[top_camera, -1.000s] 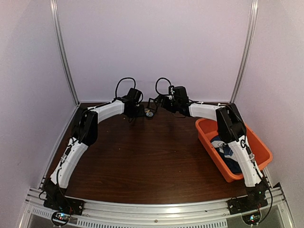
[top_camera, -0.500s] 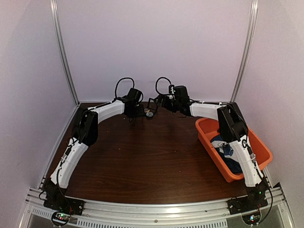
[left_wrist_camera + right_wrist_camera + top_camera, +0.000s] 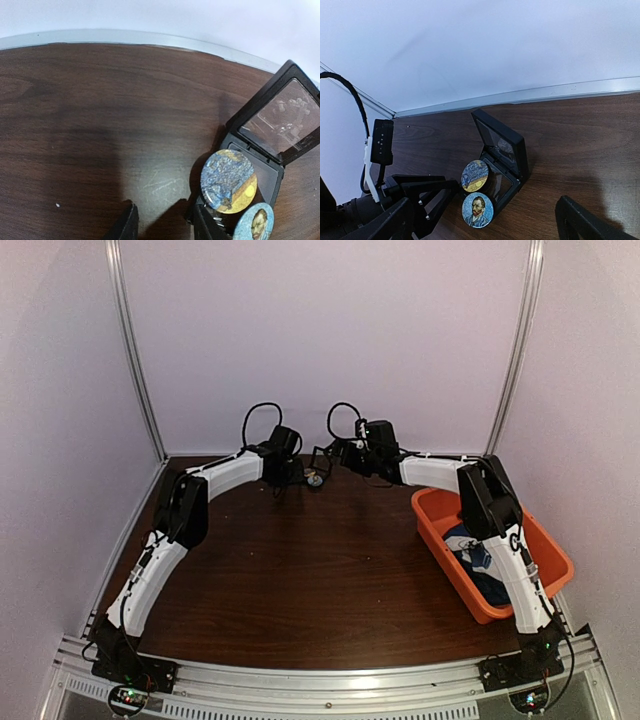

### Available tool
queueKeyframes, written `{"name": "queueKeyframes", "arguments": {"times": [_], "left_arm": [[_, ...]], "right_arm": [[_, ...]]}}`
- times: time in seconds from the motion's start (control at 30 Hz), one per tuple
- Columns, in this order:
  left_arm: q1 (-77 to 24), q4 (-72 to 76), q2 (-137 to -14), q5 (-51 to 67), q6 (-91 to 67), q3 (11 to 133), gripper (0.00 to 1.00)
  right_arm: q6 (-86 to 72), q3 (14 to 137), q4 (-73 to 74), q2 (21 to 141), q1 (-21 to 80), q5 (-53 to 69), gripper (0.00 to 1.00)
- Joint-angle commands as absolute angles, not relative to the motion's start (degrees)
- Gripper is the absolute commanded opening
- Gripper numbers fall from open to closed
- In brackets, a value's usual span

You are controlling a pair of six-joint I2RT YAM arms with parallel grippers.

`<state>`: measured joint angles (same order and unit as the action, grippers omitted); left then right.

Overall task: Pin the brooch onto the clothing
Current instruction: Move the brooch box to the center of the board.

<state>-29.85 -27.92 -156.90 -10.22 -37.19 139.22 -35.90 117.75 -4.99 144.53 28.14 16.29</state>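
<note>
The brooch [image 3: 229, 181], a small round badge printed with a swirling blue and yellow night sky, leaned against the front edge of an open black hinged box [image 3: 280, 117] at the far side of the wooden table [image 3: 300, 570]. A second round badge with a bearded man's portrait [image 3: 253, 224] lay just beside it, nearer the arms.

The left gripper [image 3: 164, 215] sat low just beside the brooch, jaws partly spread with only bare wood between them. Its inner finger was close against the box base, but whether it touched could not be told. The right gripper [image 3: 330, 453] hung over the same spot from the other side, jaws spread wide and holding nothing.

The clothing, a navy T-shirt [image 3: 487, 583], lay bundled in an orange tub [image 3: 430, 525] well apart on the right.

This looked like the opening step, picking the brooch up, with pinning not yet begun. The next move would call for shifting the left fingers sideways to straddle the badge's thin rim without nudging the box or the portrait badge.

Both arms stretched forward and curved inward, their wrists nearly meeting at the back wall.
</note>
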Motion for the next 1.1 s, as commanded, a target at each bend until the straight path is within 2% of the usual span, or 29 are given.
{"name": "queueKeyframes", "arguments": {"times": [0.0,0.43,0.5,0.63,1.07], "left_arm": [[-29.72,-27.73,-158.99,-10.77,-37.0,140.36,0.35],[-29.79,-28.21,-159.4,-10.38,-36.5,141.11,0.29],[-29.79,-28.76,-159.52,-10.16,-36.02,141.39,0.21],[-29.75,-32.3,-159.23,-10.7,-35.79,141.23,0.21],[-29.53,-30.09,-152.58,-13.4,-36.69,129.67,0.18]], "right_arm": [[-35.05,117.85,-4.49,141.07,27.85,16.52,1.0],[-34.79,117.95,-3.97,140.72,27.95,16.82,1.0],[-34.59,117.88,-3.67,140.39,27.88,16.64,1.0],[-34.21,117.73,-3.52,139.99,27.82,16.53,1.0],[-34.05,116.24,-3.6,138.72,27.94,16.5,1.0]]}}
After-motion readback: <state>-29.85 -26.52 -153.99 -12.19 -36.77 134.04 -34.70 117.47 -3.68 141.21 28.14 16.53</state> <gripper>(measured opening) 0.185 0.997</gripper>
